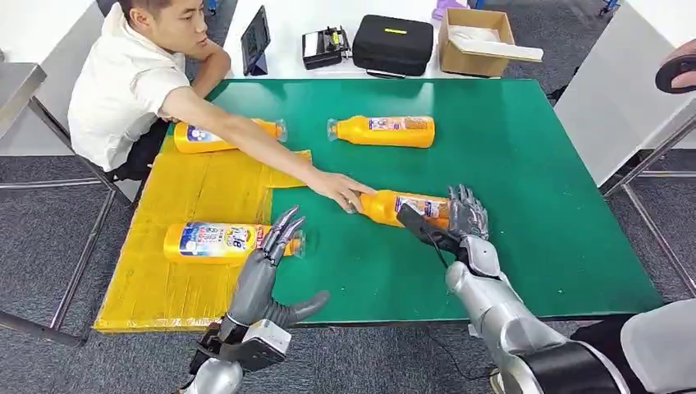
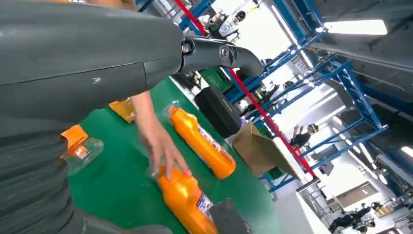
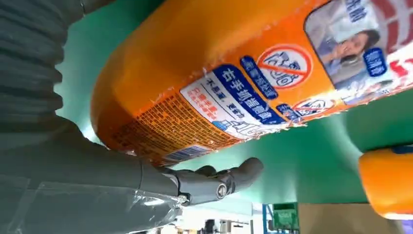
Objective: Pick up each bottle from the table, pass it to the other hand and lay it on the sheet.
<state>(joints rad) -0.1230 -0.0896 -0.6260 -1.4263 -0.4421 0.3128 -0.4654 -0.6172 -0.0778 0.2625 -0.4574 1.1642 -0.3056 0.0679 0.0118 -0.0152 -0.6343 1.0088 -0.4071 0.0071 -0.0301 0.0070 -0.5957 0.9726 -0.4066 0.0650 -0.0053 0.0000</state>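
Four orange bottles lie on their sides on the green counter (image 1: 525, 205). The near bottle (image 1: 402, 207) rests at the counter's middle. The right robot hand (image 1: 456, 220) is at its base end, fingers over the bottle and thumb along its near side; the right wrist view shows the thumb clear of the label, and the hand is open. A person's hand (image 1: 341, 190) touches the cap end of this same bottle. The left robot hand (image 1: 271, 271) hovers with fingers spread wide and holds nothing; its fingertips overlap the cap end of a second bottle (image 1: 217, 242) lying on the yellow sheet (image 1: 197, 193). A third bottle (image 1: 201, 138) lies at the sheet's far edge behind the person's forearm. A fourth bottle (image 1: 386, 130) lies on bare counter, well apart from the sheet.
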